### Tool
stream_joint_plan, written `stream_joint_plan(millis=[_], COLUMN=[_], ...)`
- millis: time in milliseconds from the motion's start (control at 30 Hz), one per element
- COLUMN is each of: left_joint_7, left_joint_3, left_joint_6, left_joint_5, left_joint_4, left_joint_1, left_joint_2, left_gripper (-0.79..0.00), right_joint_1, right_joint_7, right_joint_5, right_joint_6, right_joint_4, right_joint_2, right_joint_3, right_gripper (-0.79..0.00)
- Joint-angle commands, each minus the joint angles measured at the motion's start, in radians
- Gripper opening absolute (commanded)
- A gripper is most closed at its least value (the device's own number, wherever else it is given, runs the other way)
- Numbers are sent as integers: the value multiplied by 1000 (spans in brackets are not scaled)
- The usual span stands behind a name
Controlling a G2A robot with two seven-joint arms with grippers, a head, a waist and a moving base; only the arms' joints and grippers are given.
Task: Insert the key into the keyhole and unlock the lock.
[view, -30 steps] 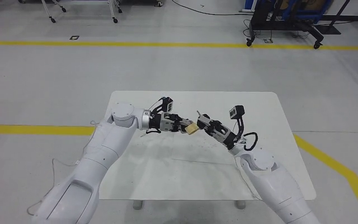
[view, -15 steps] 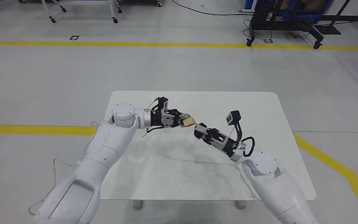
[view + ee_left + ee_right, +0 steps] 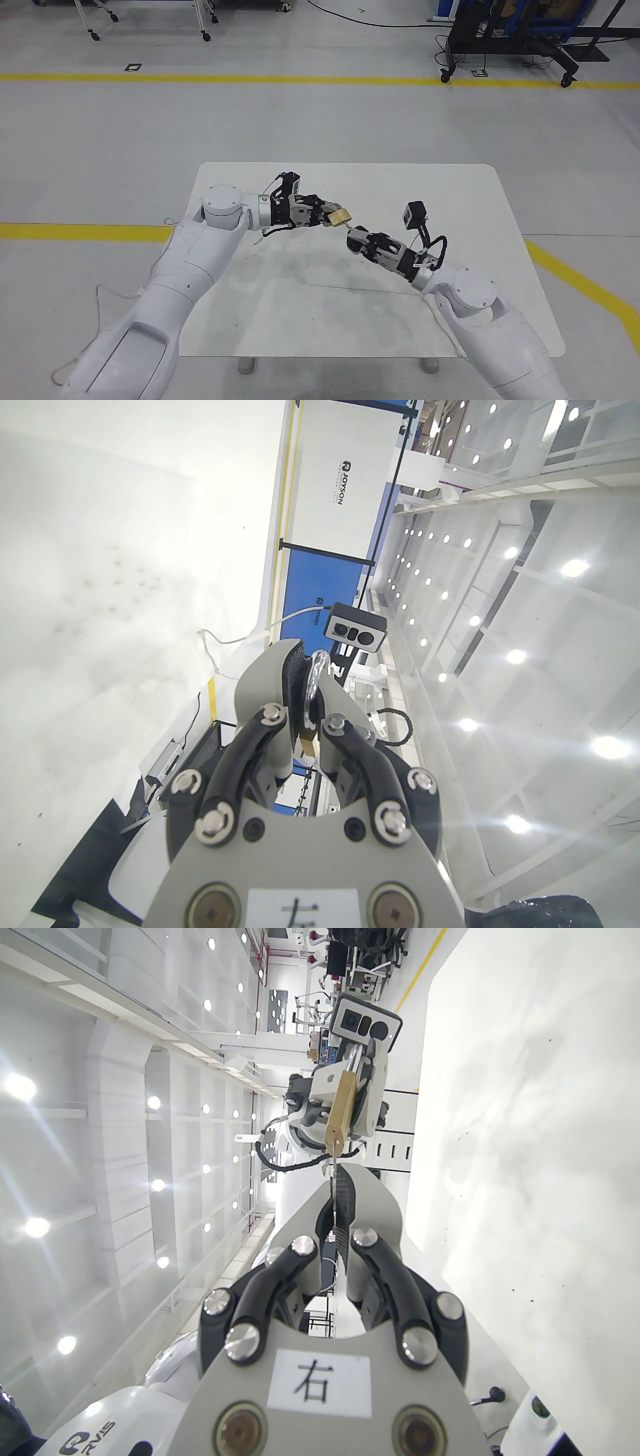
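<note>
My left tool point(image 3: 322, 212) is clamped on the brass-coloured rectangular padlock point(image 3: 340, 216), which it holds above the middle of the white desk point(image 3: 470, 195). My right tool point(image 3: 353, 236) is closed tight on the thin silver metal key point(image 3: 332, 1185). The key tip points at the padlock's free end, just beside it. I cannot tell whether it has entered.
</note>
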Motion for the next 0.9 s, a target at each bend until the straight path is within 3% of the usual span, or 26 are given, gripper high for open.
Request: stream_joint_plan(millis=[0,400,867], left_joint_7=[4,78,144], left_joint_3=[-1,5,1], left_joint_6=[-3,-38,-11], left_joint_5=[6,108,162], left_joint_4=[-5,-70,-142], left_joint_1=[2,20,54], left_joint_2=[1,9,15], left_gripper=[-785,-785,-785], right_joint_1=[2,6,15], right_joint_7=[-1,-71,-193], right_joint_5=[1,-46,-121], right_joint_6=[2,15,28], right_joint_4=[2,1,8], right_joint_2=[-1,-6,-20], right_joint_3=[-2,-10,-52], right_gripper=[-785,-785,-785])
